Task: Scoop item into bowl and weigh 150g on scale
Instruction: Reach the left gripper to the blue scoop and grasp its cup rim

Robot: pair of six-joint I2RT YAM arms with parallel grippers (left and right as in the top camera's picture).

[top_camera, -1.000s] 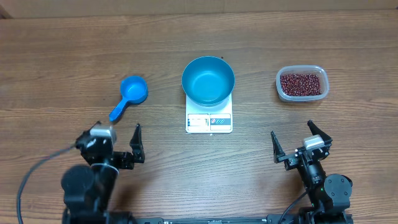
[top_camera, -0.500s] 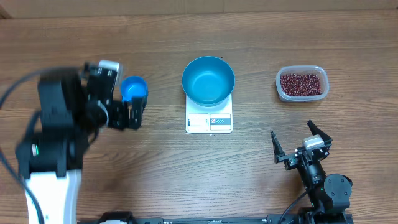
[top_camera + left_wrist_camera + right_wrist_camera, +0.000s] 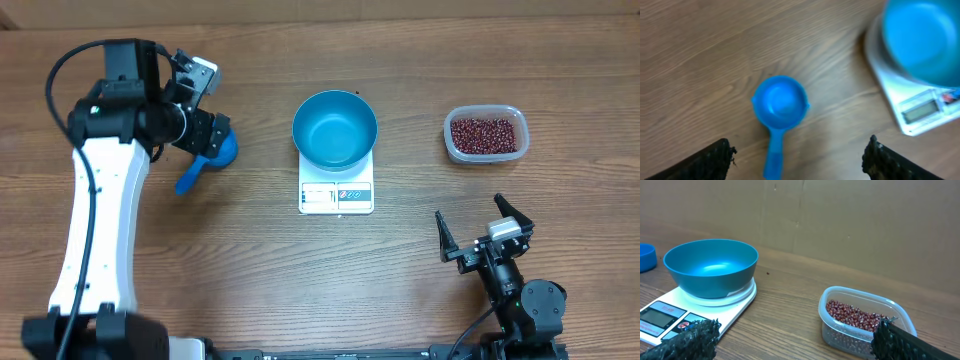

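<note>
Beans [image 3: 486, 135]: loose maroon heap in clear rounded tub [image 3: 447, 135], far right on wooden table [image 3: 300, 290], well apart from bowl and scale. Same heap plain in right wrist view [image 3: 855, 317], individual beans distinguishable.

Bowl [image 3: 335, 130]: round, blue, upright, seated on platform of scale [image 3: 336, 197], centre of table toward far side. Interior bare blue. Scale white and square, display panel and small label along near edge.

Scoop [image 3: 192, 178]: small, blue, lying flat on table left of scale, apart from it. Cup toward far side, handle angled toward near left. Cup bare inside, seen from left wrist [image 3: 780, 102].

Left gripper [image 3: 212, 143]: poised over scoop cup, hiding most of it from overhead. Fingers [image 3: 720, 160] spread wide, one either side of handle in wrist view, clamped on nothing. Contact with scoop: none. Bowl [image 3: 922, 37] and scale [image 3: 910, 102] blurred at right of that view.

Right gripper [image 3: 475, 225]: near right of table, on near side of tub, well apart from it. Fingers wide apart, nothing between them. Wrist view across table: bowl [image 3: 710, 267] on scale [image 3: 670, 320] to left, tub [image 3: 840, 339] to right.
</note>
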